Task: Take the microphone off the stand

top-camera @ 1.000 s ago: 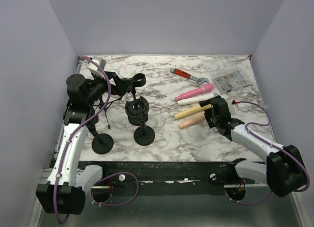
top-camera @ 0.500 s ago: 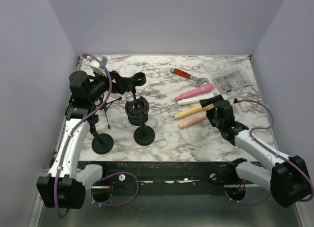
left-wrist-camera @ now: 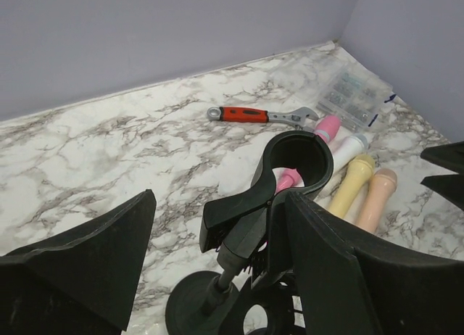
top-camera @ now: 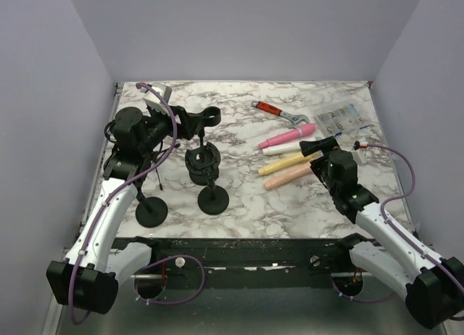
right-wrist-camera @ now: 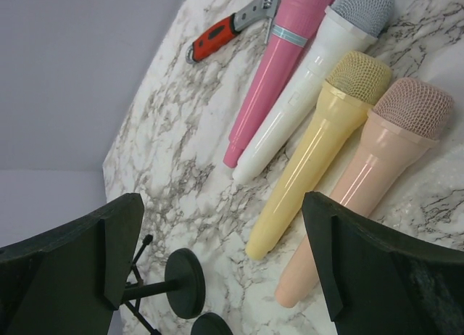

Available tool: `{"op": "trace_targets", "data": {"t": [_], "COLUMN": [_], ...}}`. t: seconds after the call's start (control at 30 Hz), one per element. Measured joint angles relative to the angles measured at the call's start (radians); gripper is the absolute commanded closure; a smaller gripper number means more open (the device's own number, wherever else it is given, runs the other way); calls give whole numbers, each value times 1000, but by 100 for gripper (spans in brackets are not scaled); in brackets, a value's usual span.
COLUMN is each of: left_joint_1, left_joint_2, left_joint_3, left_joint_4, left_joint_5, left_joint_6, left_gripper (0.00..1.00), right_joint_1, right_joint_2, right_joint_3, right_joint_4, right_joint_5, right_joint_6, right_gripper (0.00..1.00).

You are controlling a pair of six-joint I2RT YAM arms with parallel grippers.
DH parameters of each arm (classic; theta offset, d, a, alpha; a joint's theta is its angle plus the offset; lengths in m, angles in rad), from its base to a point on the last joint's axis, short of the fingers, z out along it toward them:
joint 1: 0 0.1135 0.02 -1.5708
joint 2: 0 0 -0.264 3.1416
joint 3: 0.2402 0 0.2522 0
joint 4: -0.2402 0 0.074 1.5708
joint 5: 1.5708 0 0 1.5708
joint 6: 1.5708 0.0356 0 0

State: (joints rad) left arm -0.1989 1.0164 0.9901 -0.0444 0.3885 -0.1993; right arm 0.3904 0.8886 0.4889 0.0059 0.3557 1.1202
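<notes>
Over to the top view: four microphones are seen laid side by side on the marble table [top-camera: 246, 204], right of the black stands [top-camera: 213, 199]. The pink microphone [top-camera: 288, 137] is set furthest back, then the white microphone [top-camera: 279, 149], the yellow microphone [top-camera: 284, 163] and the peach microphone [top-camera: 283, 178]. The clip [top-camera: 209, 116] is carried high on its stem, its ring empty. The left gripper [top-camera: 183, 122] is poised just beside that clip; its spread cannot be told from here. The right gripper [top-camera: 313, 148] is hung near the heads of the yellow and peach microphones. A wrench [top-camera: 279, 112] and a plastic box [top-camera: 338, 119] are seen further back.

Now the left wrist: the left gripper [left-wrist-camera: 217, 212] is shown spread wide, nothing grasped. The clip [left-wrist-camera: 293, 157] is framed between the two fingers [left-wrist-camera: 87, 270], close against the right-hand one; contact cannot be confirmed. The pink microphone [left-wrist-camera: 328, 126] is glimpsed through the ring, and the wrench [left-wrist-camera: 257, 115] lies beyond.

On to the right wrist: the right gripper [right-wrist-camera: 221, 201] is also parted wide and nothing is held. Pink microphone [right-wrist-camera: 279, 67], white microphone [right-wrist-camera: 312, 74], yellow microphone [right-wrist-camera: 312, 154] and peach microphone [right-wrist-camera: 362, 161] are lined up on the marble, heads up-right. The wrench [right-wrist-camera: 232, 23] is caught at the top.
</notes>
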Motion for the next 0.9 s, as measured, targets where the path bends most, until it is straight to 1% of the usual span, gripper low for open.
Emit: {"op": "trace_targets", "data": {"t": [0.1,0.33,0.5,0.7,0.9], "left_joint_1": [-18,-21,-25,-34,-39], "left_joint_2": [0,-29,-63,-49,-45], "left_joint_3": [1,-18,-63,-117,-168], "left_joint_4": [0,-18,-18,-30,-79], "left_joint_5": [-37,-107,-135,-153,-178], "left_joint_6": [1,-2,-12,-42,-66], "left_gripper": [29,29,30,28,28], "right_joint_1": [0,0,0,0,0], "right_joint_2": [-47,-134,-150,-163,-192], "right_joint_3": [0,-6,-19,-20,-46], "right_joint_4": [-4,-4,-5,-5,-5], "right_joint_5": [6,33,43,47,47], "right_joint_6": [-24,-74,-105,-127,-127], "right_gripper": [0,0,0,0,0]}}
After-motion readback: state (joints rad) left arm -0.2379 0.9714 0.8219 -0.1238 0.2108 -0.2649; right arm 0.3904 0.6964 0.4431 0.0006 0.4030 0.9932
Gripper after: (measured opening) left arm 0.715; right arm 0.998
